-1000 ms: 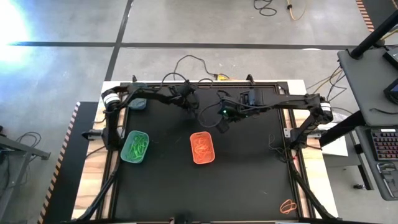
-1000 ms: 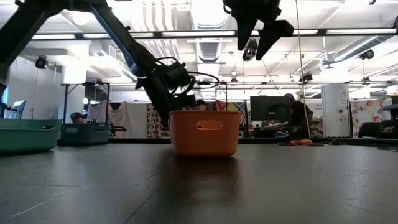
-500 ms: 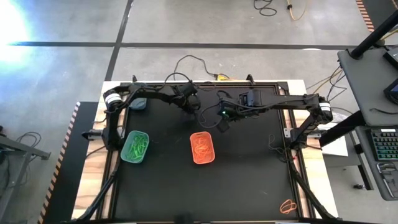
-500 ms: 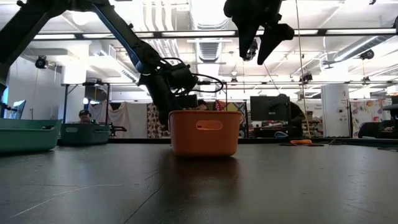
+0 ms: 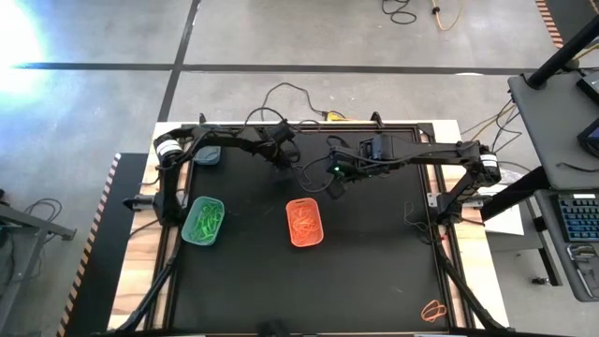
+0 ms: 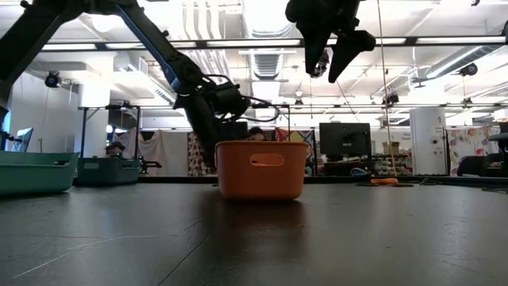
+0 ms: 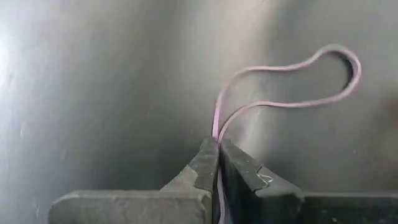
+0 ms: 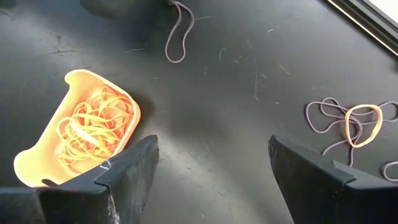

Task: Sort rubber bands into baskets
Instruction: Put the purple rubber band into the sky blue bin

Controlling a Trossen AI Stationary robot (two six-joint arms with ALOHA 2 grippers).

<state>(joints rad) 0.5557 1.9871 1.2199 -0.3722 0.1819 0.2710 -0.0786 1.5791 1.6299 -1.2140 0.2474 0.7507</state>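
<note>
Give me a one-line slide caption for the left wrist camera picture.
Left gripper shut on one end of a thin purplish rubber band, its loop lying on the dark table.

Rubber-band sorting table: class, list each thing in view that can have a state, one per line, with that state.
left gripper: shut on a purplish rubber band lying on the table.
right gripper: open, empty, raised above the table.
orange basket: holds orange bands.
light green basket: holds green bands.
dark basket: contents cannot be told.
loose bands: unsorted on the table.

band (image 7: 283, 81) end hidden between left gripper (image 7: 217, 163) fingers, orange basket (image 8: 43, 167) cut off behind right finger (image 8: 118, 180), bands (image 5: 306, 223) too small to count from above
</note>
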